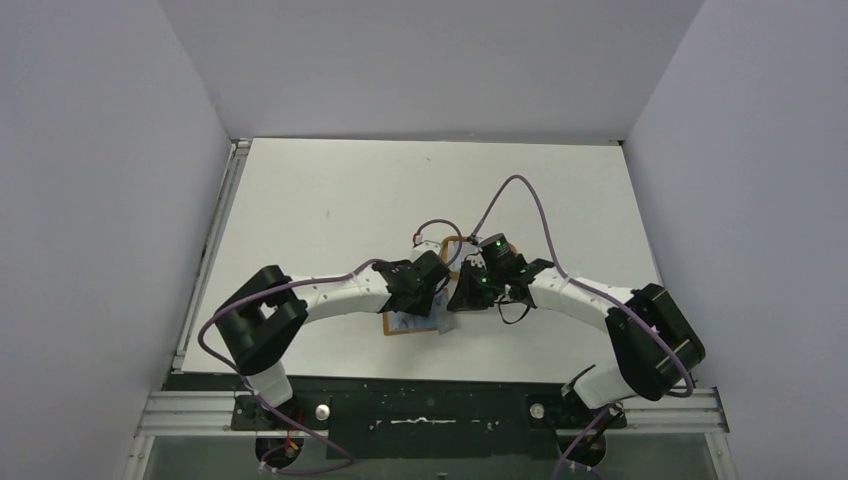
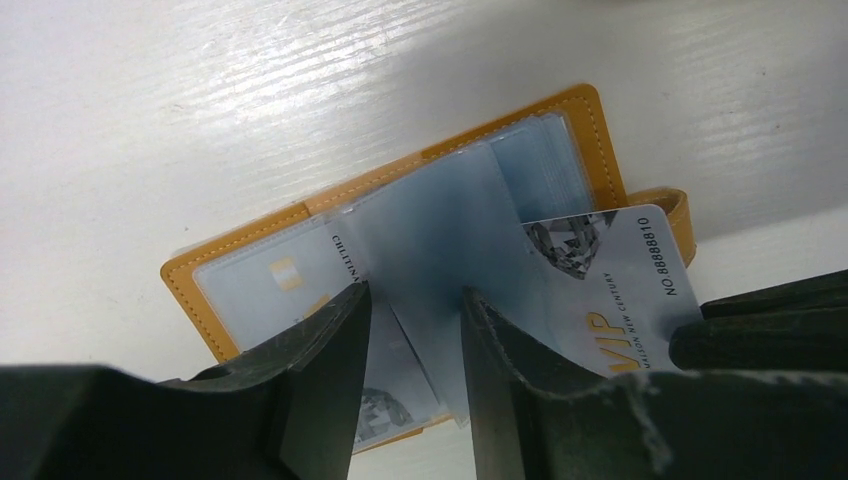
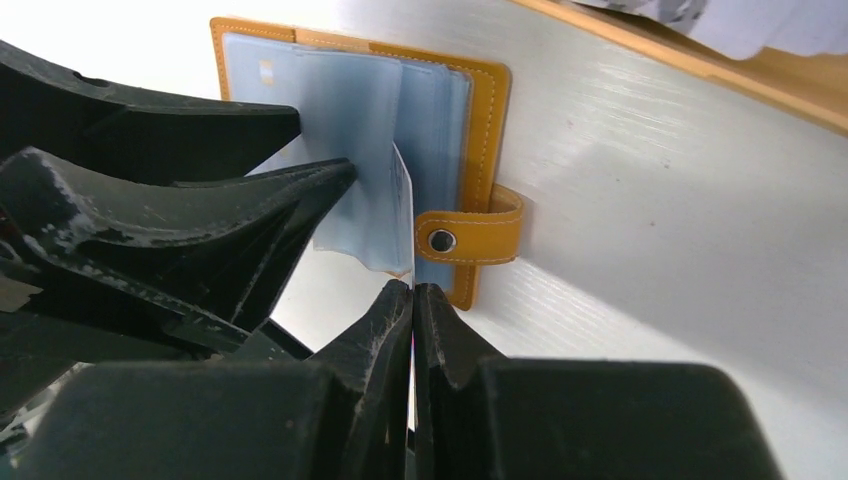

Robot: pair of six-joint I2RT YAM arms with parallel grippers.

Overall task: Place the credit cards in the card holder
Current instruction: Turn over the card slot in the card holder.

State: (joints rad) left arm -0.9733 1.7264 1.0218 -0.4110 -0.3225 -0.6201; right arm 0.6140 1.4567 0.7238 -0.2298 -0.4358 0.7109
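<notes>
At mid-table, toward the near edge, both arms meet over the holder (image 2: 590, 140). It lies open and flat, clear sleeves up, strap (image 3: 470, 240) on the side facing the R gripper (image 3: 412, 295). R jaws are clamped tight on the near edge of a grey-white card (image 2: 610, 290). L gripper (image 2: 410, 300) stands part open, fingertips either side of a lifted sleeve (image 2: 440, 230); can't tell if they press it. Key relation: card's short axis runs from R jaws toward the holder's spine, far edge hidden behind that sleeve, so holder sits straight ahead of R jaws, just beside them. Whether that edge is inside a pocket or only under the leaf, can't tell. My read: next push goes along that axis w/ R arm, L holding the pocket mouth up. Table (image 1: 330, 190) is smooth white, so holder may slide. Room is tight: walls on 3 sides, tray (image 3: 790, 85) w/ spare cards (image 3: 715, 18) just beyond, L fingers close to R.
</notes>
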